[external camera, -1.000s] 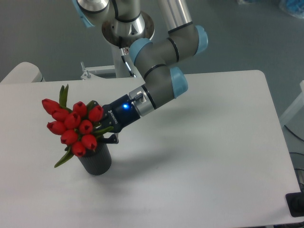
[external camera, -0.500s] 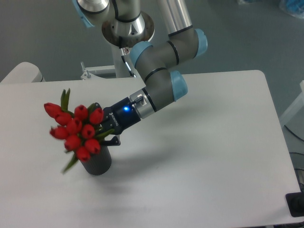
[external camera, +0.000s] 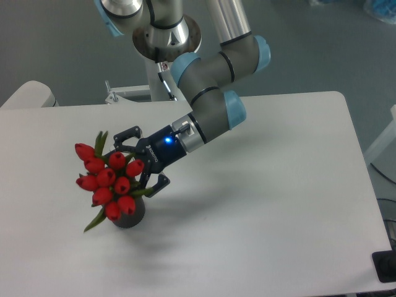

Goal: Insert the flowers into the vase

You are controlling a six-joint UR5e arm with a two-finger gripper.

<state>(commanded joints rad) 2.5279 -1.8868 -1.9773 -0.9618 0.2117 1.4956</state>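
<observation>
Flowers point(external camera: 110, 184) red, green stems; vase point(external camera: 131, 216) dark grey; pincer point(external camera: 140, 159) black.

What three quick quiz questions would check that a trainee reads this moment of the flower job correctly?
1. True or false: the flowers stand with their stems in the vase.
2. Is the hand: A) shut on the stems, B) open beside the bunch, C) out of view?
3. Fill in: the vase stands upright on the white ____.

Key: 1 true. 2 B; its fingers are spread apart beside the bunch. 3 table.
</observation>
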